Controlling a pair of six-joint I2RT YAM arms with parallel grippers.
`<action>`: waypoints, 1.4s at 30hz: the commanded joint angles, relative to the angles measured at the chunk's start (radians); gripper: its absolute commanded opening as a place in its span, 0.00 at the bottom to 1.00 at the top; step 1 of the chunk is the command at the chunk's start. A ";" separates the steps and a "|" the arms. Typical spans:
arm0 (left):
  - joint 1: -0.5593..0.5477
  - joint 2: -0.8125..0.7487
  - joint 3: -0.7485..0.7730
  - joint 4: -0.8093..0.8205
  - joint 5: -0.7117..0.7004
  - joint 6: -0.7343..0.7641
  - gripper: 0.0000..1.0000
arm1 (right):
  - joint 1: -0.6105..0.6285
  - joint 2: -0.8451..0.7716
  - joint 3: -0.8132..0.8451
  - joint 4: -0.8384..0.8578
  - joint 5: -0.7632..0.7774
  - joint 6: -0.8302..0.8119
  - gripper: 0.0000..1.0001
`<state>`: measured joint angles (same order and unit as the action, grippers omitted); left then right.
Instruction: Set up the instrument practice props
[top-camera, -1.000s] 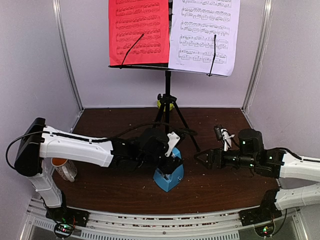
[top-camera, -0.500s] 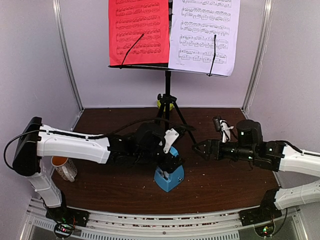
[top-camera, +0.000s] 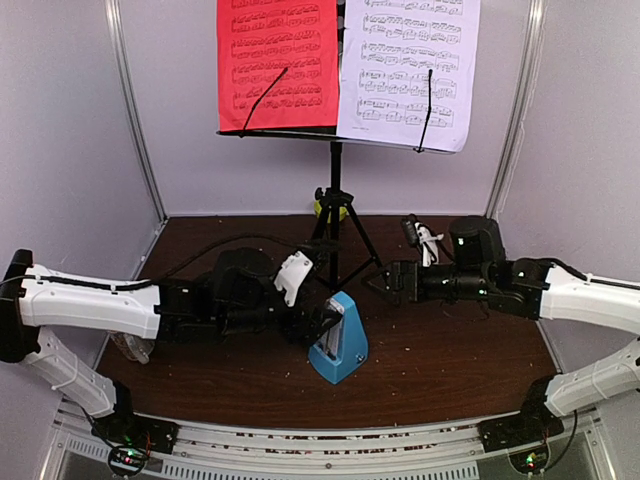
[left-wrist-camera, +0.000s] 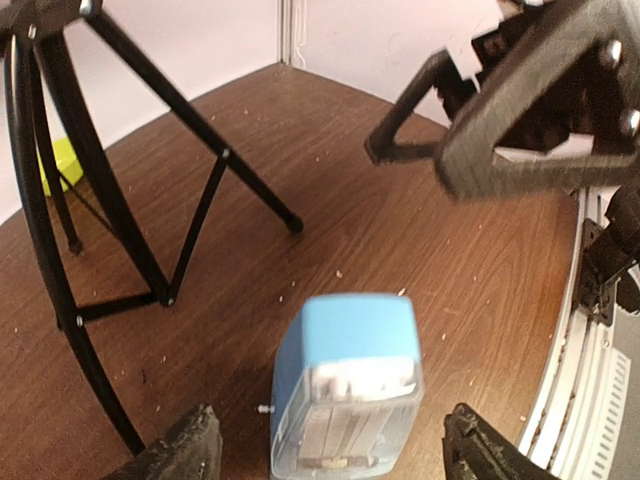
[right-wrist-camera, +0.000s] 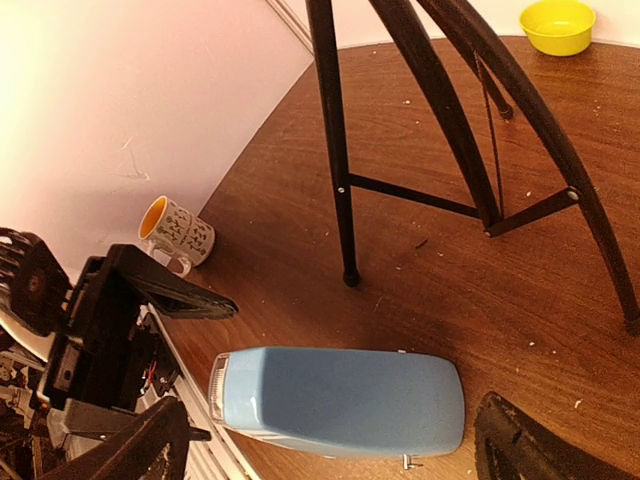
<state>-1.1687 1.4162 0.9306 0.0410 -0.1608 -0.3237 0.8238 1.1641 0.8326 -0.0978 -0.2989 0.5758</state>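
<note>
Your left gripper (top-camera: 322, 318) is hanging wide open, holding nothing, at 10 o'clock from the metronome (top-camera: 338, 342). Your right gripper (top-camera: 385, 284) is gaping empty at 2 o'clock. The metronome is standing at 6 o'clock from the music stand (top-camera: 335, 180). Careful: a sideways bump may be tipping it, or the grippers may be crashing together.

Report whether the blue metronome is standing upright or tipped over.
Upright: the metronome stands on its broad base on the table, narrow end up.
</note>
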 joint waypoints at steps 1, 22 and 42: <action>0.001 -0.028 -0.053 0.098 -0.025 -0.031 0.77 | -0.002 0.041 0.041 0.024 -0.078 0.018 1.00; -0.001 0.090 0.050 0.121 0.014 0.047 0.63 | 0.006 0.185 0.048 0.073 -0.169 0.062 0.97; -0.025 0.061 0.012 0.105 0.066 0.115 0.24 | 0.005 0.217 -0.022 -0.045 -0.073 -0.024 0.96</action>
<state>-1.1728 1.4982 0.9535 0.1074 -0.1265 -0.2504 0.8249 1.3605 0.8528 -0.0124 -0.4507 0.6262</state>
